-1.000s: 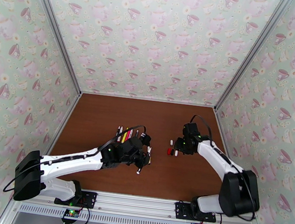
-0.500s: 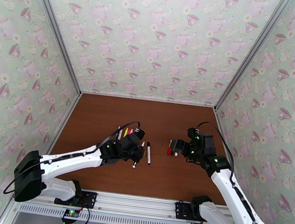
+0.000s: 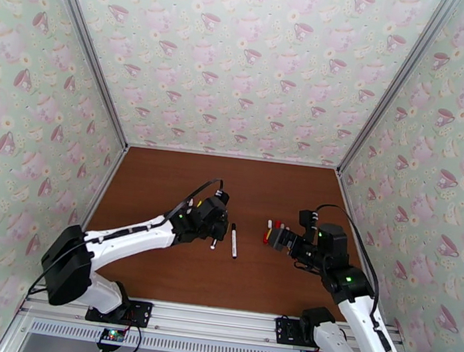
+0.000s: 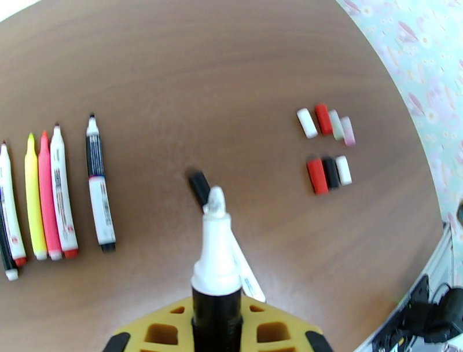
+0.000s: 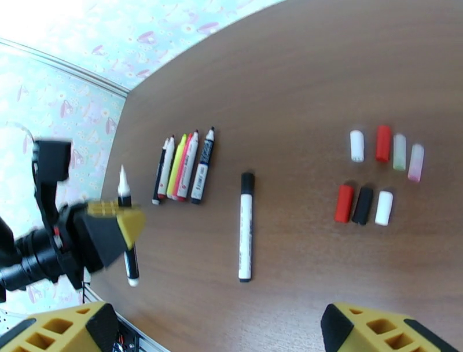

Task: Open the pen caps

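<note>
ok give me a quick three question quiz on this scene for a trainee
1. How many loose caps lie on the table?
2. The right claw is: A open, B shut on a cap, C shut on a pen.
3. Fill in: the pen in the left claw has its cap ___.
Key: 1 seven; 2 A; 3 off.

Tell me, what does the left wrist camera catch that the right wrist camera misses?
Left wrist: a close-up of the bare tip of the held pen, rising from the shut left gripper. Right wrist: the capped pen in full, that gripper seen from outside, and the open right gripper. Both: the row of uncapped pens and the loose pen caps in two rows.
</note>
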Robot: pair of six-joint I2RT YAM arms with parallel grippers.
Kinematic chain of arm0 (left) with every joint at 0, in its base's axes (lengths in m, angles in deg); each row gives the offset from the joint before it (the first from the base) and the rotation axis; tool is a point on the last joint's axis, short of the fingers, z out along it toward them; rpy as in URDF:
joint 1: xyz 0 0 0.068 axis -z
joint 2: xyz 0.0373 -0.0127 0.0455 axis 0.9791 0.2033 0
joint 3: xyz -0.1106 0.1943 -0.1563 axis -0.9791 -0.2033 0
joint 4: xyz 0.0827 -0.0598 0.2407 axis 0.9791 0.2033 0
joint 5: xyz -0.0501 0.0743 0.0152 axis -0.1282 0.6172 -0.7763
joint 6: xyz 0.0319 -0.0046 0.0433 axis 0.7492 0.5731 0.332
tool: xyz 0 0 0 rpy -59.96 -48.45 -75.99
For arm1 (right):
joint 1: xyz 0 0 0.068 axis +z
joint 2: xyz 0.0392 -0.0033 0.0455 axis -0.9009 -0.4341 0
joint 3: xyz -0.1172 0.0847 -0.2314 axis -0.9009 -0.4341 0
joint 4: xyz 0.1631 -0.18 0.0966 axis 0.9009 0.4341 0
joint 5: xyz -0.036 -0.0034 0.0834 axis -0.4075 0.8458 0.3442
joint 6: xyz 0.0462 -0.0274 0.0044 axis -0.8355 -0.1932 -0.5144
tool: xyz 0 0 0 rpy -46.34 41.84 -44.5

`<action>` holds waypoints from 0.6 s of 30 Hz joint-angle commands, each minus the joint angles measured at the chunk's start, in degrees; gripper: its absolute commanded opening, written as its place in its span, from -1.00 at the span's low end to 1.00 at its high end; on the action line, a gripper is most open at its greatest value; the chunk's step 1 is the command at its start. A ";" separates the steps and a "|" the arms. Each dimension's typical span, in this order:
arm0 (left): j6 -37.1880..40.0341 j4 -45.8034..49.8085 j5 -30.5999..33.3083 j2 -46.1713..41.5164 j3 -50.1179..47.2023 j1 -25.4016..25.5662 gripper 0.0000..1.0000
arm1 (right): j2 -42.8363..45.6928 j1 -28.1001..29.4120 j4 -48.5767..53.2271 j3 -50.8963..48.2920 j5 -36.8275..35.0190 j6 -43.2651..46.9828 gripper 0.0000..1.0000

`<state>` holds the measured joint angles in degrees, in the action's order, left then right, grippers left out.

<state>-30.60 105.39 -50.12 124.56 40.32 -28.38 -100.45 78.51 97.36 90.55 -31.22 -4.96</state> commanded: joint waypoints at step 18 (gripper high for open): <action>2.97 4.58 13.59 27.51 17.59 -4.42 -0.91 | 1.62 0.34 -0.30 -2.42 2.39 -1.26 1.00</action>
<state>-27.71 107.99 -40.16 150.07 55.71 -31.88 -99.42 78.51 97.18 89.00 -29.91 -5.45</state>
